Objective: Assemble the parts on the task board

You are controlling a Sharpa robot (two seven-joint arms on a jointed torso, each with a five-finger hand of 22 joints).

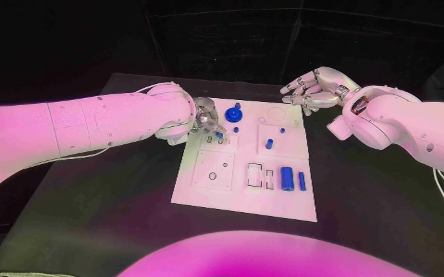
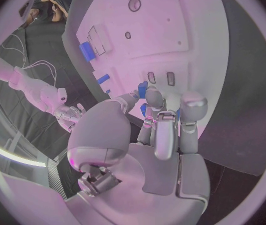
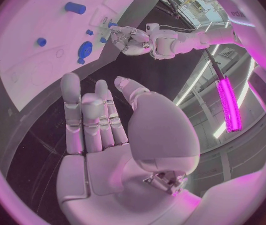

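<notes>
The white task board [image 1: 242, 184] lies in the middle of the black table. My left hand [image 1: 203, 120] hovers over the board's far left corner and pinches a small blue part [image 2: 142, 90] between thumb and fingertips, just above two small slots [image 2: 170, 78]. On the board are a round blue part [image 1: 233, 115], small blue pegs [image 1: 269, 143], a blue cylinder [image 1: 287, 176] and a thin blue bar [image 1: 301, 181]. My right hand [image 1: 314, 91] hangs past the board's far right corner, fingers spread and holding nothing. The right wrist view shows its bare palm [image 3: 108, 135] and the round blue part [image 3: 85, 49].
Black table [image 1: 111, 206] surrounds the board on all sides, with open room to the left, right and front. Empty recesses [image 1: 255, 176] and a small hole [image 1: 213, 176] mark the board's near half. Cables run along my left arm.
</notes>
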